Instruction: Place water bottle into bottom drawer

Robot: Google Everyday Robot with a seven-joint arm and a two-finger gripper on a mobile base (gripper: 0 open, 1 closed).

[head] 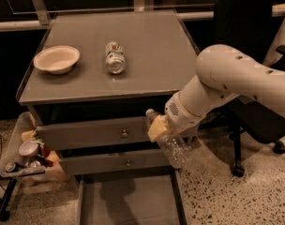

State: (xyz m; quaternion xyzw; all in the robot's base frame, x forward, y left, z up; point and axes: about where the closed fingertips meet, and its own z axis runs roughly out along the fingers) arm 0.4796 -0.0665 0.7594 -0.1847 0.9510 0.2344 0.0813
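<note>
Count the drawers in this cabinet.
3: top drawer and middle drawer, both closed; bottom drawer pulled open below. The gripper holds the water bottle beside the top two.

pale bowl [56,58] and can [115,57] (lying on its side) sit apart on the grey tabletop [156,41].
</note>
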